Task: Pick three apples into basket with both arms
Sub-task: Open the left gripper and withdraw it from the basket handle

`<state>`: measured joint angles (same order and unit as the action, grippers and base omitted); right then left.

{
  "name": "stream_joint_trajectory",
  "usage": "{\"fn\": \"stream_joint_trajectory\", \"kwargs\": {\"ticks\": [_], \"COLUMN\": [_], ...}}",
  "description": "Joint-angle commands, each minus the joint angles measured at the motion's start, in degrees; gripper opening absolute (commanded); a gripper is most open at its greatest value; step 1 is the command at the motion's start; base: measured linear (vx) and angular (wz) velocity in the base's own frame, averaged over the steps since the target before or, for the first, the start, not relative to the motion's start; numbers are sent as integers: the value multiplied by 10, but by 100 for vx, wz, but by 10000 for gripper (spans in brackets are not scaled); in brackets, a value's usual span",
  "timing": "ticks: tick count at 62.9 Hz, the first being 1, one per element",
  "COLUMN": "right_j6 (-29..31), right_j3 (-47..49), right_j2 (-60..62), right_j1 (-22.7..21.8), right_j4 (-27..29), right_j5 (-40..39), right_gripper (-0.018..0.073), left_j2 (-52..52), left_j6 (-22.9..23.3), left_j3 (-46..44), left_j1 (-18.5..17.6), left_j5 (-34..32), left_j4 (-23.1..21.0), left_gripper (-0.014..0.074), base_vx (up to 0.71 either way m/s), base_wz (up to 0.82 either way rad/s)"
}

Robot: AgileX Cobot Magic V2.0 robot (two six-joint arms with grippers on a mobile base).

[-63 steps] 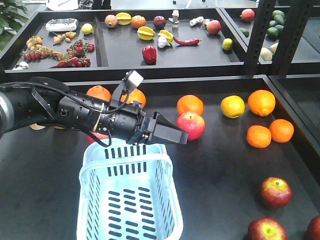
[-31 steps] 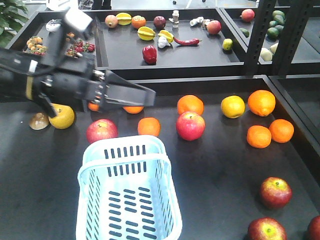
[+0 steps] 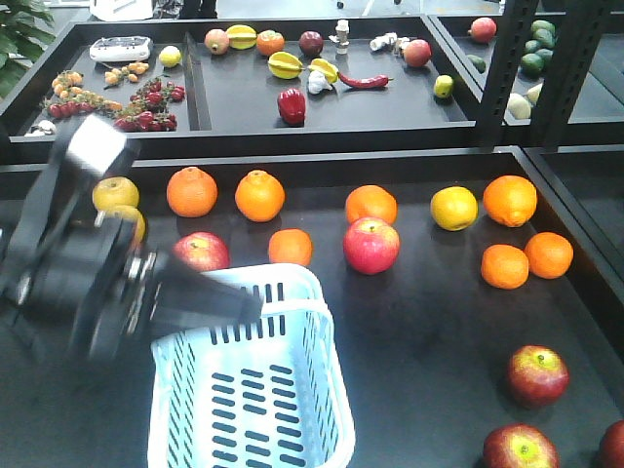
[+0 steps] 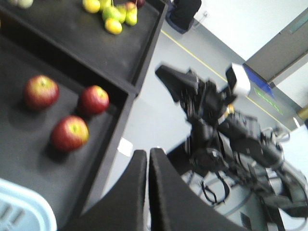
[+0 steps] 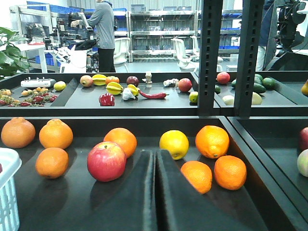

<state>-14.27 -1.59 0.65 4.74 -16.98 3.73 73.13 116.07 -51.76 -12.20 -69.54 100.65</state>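
- The tabletop (image 3: 409, 322) is matte black with a raised rim. Beyond it sit more black trays (image 3: 244, 93) holding small fruit, a red pepper (image 3: 291, 105) and a chili (image 3: 365, 81).
- In the right wrist view the room has metal shelving (image 5: 154, 33), chairs, and a person (image 5: 103, 33) in grey standing well beyond the right hand (image 5: 155, 155).
- The left wrist view shows grey floor (image 4: 163, 91) with a yellow line off the tabletop's edge. The right arm (image 4: 216, 120), black with a white block on it, stands above that floor.
- The left hand (image 4: 148, 153) is clenched, its 2 fingers pressed together with nothing between them. In the front view it is blurred and sits over the basket's far-left rim.
- The right hand is clenched too, and empty. A bright apple (image 5: 106, 161) lies just ahead to its left, and oranges (image 5: 211, 142) lie ahead to its right.
- The basket (image 3: 322, 390) stands under the left hand and to its right, with nothing in it. Its slotted bottom is bare.
- The 3 dark apples (image 3: 536, 375), (image 3: 520, 448), (image 3: 614, 444) lie together on the tabletop, well to the right of the left hand and apart from the basket.
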Motion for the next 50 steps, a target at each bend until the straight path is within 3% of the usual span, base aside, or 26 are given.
{"fn": "stream_joint_trajectory", "kwargs": {"ticks": [1,18,27,42,50], "right_j6": [2,2,2,2,2], "right_j3": [-7,-7,-7,-7,-7], "right_j2": [7,7,7,7,7], "right_j1": [-3,-3,-3,-3,-3], "right_j4": [-5,-5,-5,-5,-5], "right_j5": [-41,-41,-41,-41,-41], "right_gripper": [-5,-5,-5,-5,-5], "left_j2": [-55,-179,-219,-256,-267], "left_j6": [-22,-93,-91,-90,-90], "left_j3": [44,254,355,400,400], "left_j1": [1,1,1,1,1], "left_j5": [-61,111,197,216,214], "left_j4": [13,13,11,8,-27], "left_gripper": [-8,-8,-8,-8,-8], "base_vx": [0,0,0,0,0], "base_wz": [0,0,0,0,0]}}
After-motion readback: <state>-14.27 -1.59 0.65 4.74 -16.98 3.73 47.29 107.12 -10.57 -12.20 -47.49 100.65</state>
